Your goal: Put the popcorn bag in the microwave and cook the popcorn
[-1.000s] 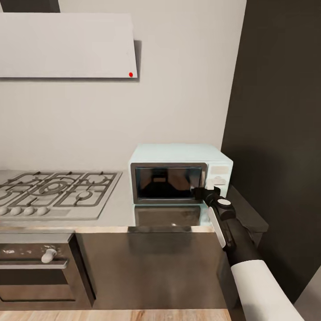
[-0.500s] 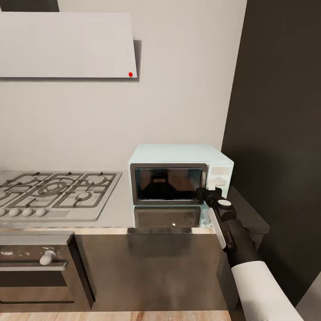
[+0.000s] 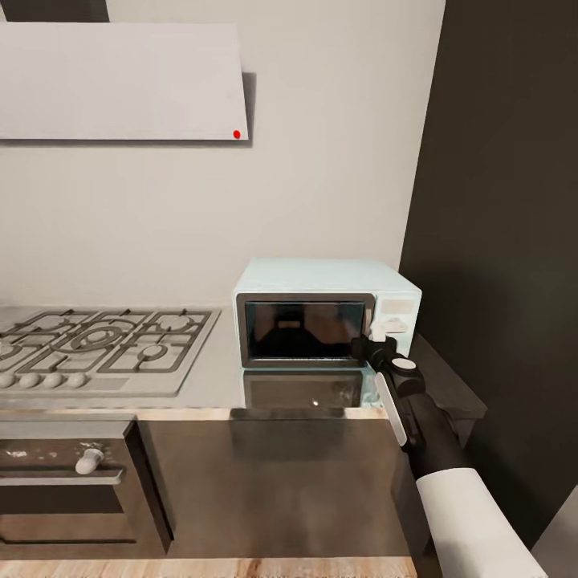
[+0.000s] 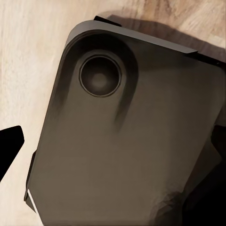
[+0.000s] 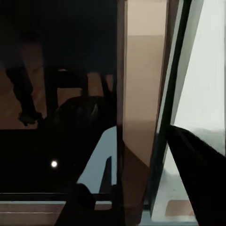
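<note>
One gripper (image 3: 371, 347) at microwave (image 3: 321, 309) door | opening unclear (silhouetted)

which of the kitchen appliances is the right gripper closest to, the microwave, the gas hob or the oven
The pale blue microwave: the right gripper is at its door's right edge. The gas hob and oven sit far to the left.

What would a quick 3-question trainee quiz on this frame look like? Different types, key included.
1. True or false: the microwave door is shut.
2. The right gripper is nearest the microwave's: A) top, B) door's right edge by the knob panel, C) left side.
3. What appliance lies left of the microwave on the countertop?

Key: 1 true. 2 B. 3 the gas hob.
</note>
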You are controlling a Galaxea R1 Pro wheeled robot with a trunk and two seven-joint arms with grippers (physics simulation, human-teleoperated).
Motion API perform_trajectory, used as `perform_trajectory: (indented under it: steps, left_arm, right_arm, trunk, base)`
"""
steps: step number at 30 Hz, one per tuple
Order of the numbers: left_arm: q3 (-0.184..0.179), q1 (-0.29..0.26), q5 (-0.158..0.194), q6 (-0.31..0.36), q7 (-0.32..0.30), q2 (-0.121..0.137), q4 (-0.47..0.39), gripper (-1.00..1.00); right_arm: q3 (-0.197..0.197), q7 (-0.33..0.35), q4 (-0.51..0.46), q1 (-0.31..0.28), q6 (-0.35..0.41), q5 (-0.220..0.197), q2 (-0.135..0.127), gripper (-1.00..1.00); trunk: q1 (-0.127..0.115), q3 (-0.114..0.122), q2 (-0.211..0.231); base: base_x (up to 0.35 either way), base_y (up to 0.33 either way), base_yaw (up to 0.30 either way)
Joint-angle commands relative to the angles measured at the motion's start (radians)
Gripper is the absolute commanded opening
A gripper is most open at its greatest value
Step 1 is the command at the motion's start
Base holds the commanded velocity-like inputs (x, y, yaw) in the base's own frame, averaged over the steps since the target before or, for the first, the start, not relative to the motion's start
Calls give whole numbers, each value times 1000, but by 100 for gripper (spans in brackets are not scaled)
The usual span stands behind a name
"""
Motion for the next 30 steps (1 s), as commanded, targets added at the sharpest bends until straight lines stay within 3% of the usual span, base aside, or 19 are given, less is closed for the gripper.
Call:
perform_trajectory:
  steps: [1, 11, 30]
  left_arm:
    - [8, 0, -1, -1, 1, -1, -1, 100]
    - [8, 0, -1, -1, 1, 1, -1, 100]
    - [9, 0, -1, -1, 1, -2, -1, 100]
  right_arm:
    - [2, -6, -1, -1, 6, 2, 0, -100]
    - [2, -6, -1, -1, 8, 2, 0, -100]
    - [1, -5, 0, -1, 10, -2, 0, -100]
  trunk:
    - [0, -1, -1]
    - [0, -1, -1]
    - [0, -1, -1]
  base:
    - [-13, 9, 0]
    - [-7, 1, 0]
    - [-147, 32, 0]
